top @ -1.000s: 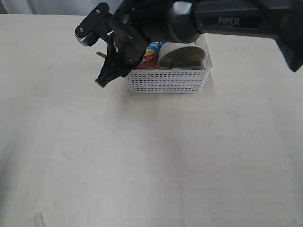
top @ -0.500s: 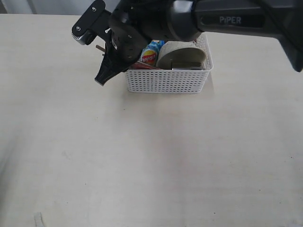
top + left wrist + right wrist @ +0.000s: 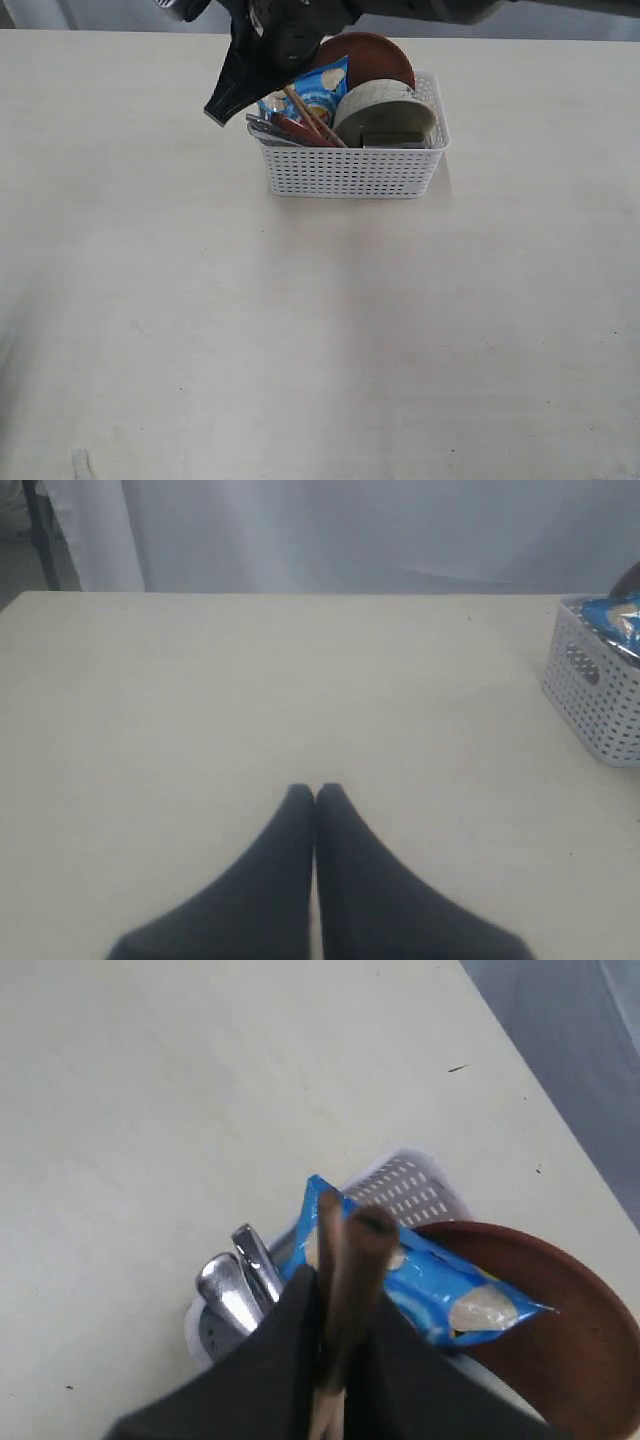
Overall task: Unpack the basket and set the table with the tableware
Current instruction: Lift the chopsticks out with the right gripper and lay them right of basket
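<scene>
Gripping the chopsticks for removal from the basket; nothing is laid out on the table yet.

Left gripper [image 3: 315, 798] hovers over the bare table [image 3: 300, 330], fingers pressed together and empty, parked well clear of the work. Right gripper [image 3: 335, 1300] hangs above the left end of the basket [image 3: 350, 172], jaws pinching the chopsticks [image 3: 345, 1245] near their upper ends, apparently so they can slide out along their lean. Steel cutlery [image 3: 240, 1275] lies just beside them. Chip bag [image 3: 318, 88], plate [image 3: 370, 55] and bowl [image 3: 385, 105] stand on edge further right, all packed inside.
</scene>
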Motion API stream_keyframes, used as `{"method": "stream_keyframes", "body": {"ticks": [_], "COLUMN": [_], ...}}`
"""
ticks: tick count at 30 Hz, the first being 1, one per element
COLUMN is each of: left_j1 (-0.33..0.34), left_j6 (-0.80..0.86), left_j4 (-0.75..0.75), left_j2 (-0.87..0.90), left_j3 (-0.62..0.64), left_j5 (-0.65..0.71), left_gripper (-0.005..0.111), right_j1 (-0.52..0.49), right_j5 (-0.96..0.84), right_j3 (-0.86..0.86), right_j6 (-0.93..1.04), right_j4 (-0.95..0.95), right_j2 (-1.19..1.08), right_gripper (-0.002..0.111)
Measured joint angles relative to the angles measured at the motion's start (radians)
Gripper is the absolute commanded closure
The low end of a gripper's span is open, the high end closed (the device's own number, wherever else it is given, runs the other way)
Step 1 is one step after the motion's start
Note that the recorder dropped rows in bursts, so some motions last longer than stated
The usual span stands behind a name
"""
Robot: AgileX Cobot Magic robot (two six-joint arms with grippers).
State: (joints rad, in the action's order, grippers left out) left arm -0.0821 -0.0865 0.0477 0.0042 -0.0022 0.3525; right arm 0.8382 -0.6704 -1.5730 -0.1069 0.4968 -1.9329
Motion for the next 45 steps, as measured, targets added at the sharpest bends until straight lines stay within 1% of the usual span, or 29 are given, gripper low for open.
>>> {"method": "stream_keyframes", "body": {"ticks": [11,17,25,30,33,37,38,39,40,41,42,43,44,45], "left_j1": [0.0,0.0,0.0,0.0,0.0,0.0,0.0,0.0,0.0,0.0,0.0,0.0,0.0,0.0], "left_j6": [0.0,0.0,0.0,0.0,0.0,0.0,0.0,0.0,0.0,0.0,0.0,0.0,0.0,0.0], "left_j4": [0.0,0.0,0.0,0.0,0.0,0.0,0.0,0.0,0.0,0.0,0.0,0.0,0.0,0.0], "left_j2": [0.0,0.0,0.0,0.0,0.0,0.0,0.0,0.0,0.0,0.0,0.0,0.0,0.0,0.0], "left_j3": [0.0,0.0,0.0,0.0,0.0,0.0,0.0,0.0,0.0,0.0,0.0,0.0,0.0,0.0], "left_j5": [0.0,0.0,0.0,0.0,0.0,0.0,0.0,0.0,0.0,0.0,0.0,0.0,0.0,0.0], "left_gripper": [0.107,0.107,0.107,0.107,0.107,0.107,0.107,0.107,0.107,0.107,0.107,0.107,0.107,0.107], "right_j1": [0.002,0.002,0.002,0.002,-0.023,-0.12,-0.182,-0.219,-0.292,-0.335,-0.425,-0.471,-0.562,-0.618], "right_j5": [-0.052,-0.106,-0.133,-0.199,-0.236,-0.282,-0.306,-0.317,-0.335,-0.343,-0.36,-0.375,-0.404,-0.436], "right_j3": [0.0,0.0,0.0,0.0,0.0,0.0,0.0,0.002,0.002,0.002,0.002,0.002,0.002,0.002], "right_j6": [-0.1,-0.107,-0.107,-0.14,-0.169,-0.182,-0.182,-0.182,-0.168,-0.157,-0.131,-0.114,-0.076,-0.044], "right_j4": [0.115,0.176,0.202,0.27,0.284,0.257,0.222,0.201,0.15,0.112,0.024,-0.034,-0.16,-0.254], "right_j2": [0.127,0.194,0.256,0.268,0.28,0.31,0.327,0.334,0.342,0.347,0.346,0.346,0.331,0.31], "right_gripper": [0.109,0.109,0.109,0.109,0.109,0.109,0.109,0.109,0.109,0.109,0.109,0.109,0.109,0.109]}}
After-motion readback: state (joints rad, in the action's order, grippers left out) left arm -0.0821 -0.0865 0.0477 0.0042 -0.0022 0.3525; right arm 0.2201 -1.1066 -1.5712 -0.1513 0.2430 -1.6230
